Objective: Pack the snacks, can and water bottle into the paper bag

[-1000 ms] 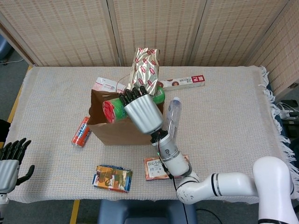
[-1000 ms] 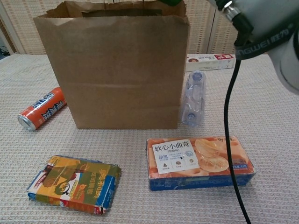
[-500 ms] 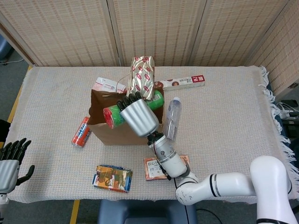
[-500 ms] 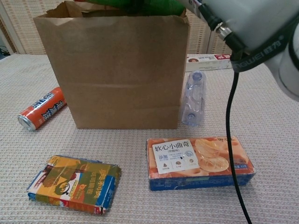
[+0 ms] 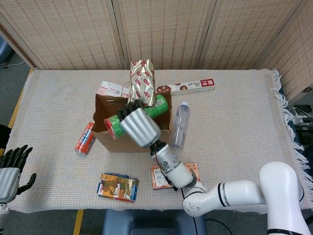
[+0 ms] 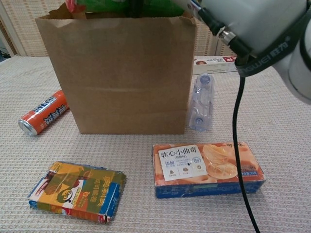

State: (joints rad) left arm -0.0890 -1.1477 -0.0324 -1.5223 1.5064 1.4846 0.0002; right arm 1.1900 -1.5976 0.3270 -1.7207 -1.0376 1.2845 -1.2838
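Right hand point(image 5: 139, 126) clamped on green snack tube point(image 5: 159, 108), has dropped lower and shifted left over paper bag point(image 6: 116, 73) mouth; release likely next. Left hand point(image 5: 11, 169) idle, fingers apart, off the bench.

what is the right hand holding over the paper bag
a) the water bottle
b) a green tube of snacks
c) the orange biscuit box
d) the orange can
b) The right hand grips a green tube of snacks above the open paper bag, while the orange can, water bottle and orange biscuit box all lie on the table.
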